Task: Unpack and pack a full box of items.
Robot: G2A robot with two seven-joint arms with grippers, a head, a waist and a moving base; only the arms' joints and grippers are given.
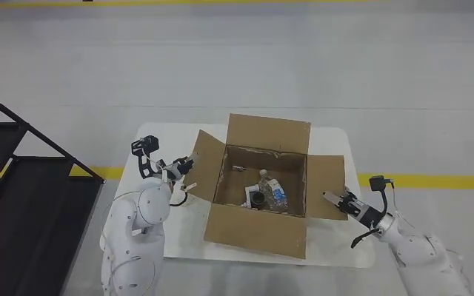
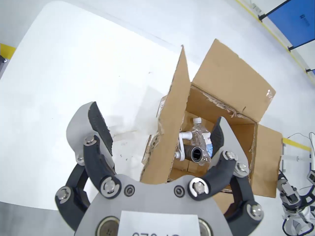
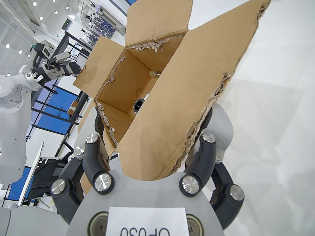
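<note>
With the left gripper (image 2: 157, 116) and right gripper (image 3: 154, 115) spread astride the side flaps (image 1: 326, 185) of the box (image 1: 255, 229), both were best pressed outward evenly.

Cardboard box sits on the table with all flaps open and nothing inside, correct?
Not quite: the box is not empty. The top view shows a water bottle and a dark cylinder lying inside it. It does sit on the table with its flaps open.
</note>
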